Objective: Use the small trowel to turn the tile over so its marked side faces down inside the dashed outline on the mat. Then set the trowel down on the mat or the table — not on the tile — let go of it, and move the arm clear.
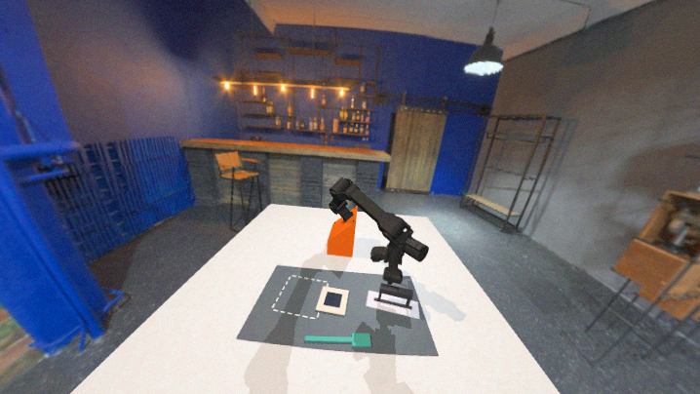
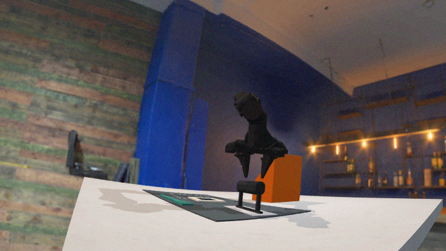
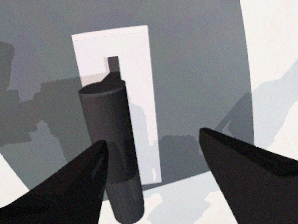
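The trowel, a pale flat blade with a black bar handle [image 1: 397, 292] [image 2: 250, 187] [image 3: 111, 120] on two posts, lies flat on the right part of the grey mat [image 1: 259, 327] [image 2: 215, 214] [image 3: 195, 65], handle up. The cream tile [image 1: 332, 299] [image 2: 205, 199] lies flat, its dark square mark facing up. It covers part of the right line of the dashed outline [image 1: 295, 314] and lies mostly outside it. My gripper [image 2: 254, 177] [image 3: 153, 140] is open and empty just above the handle. In the wrist view the handle is beneath the left finger; the right finger is well away from it.
A green flat tool [image 1: 337, 338] [image 2: 176, 200] with a long handle lies near the mat's front edge. An orange block [image 1: 340, 242] [image 2: 286, 177] with a sloping side stands on the white table behind the mat, close to the arm.
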Action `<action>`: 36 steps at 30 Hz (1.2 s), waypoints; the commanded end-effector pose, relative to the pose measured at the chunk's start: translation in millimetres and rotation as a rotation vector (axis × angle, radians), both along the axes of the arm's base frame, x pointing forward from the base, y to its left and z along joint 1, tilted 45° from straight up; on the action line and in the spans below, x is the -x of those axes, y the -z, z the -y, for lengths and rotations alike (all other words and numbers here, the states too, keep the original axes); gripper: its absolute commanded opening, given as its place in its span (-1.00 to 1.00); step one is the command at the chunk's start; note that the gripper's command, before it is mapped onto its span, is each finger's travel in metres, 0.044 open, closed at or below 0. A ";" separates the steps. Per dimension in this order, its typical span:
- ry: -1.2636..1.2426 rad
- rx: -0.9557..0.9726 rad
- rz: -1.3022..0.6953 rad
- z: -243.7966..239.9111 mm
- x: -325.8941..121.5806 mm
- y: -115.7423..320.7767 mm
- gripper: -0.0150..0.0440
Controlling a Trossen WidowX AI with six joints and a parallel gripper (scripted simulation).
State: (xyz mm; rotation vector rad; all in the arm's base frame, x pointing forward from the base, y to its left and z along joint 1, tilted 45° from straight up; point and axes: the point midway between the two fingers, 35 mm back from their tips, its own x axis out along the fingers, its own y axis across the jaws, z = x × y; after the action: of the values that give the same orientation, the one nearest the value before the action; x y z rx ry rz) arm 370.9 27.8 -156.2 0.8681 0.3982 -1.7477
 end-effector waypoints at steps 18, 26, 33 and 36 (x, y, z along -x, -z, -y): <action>0.001 -0.005 -0.005 -5.4 -37.7 19.3 0.42; 0.001 -0.004 -0.005 3.5 -35.9 28.6 0.42; 0.001 -0.004 -0.005 11.2 -33.9 36.7 0.42; 0.001 -0.003 -0.005 14.3 -33.1 39.8 0.42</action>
State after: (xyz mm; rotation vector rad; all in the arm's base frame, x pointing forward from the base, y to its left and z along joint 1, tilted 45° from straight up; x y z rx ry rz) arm 405.6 17.4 -193.1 0.8771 0.4021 -1.7522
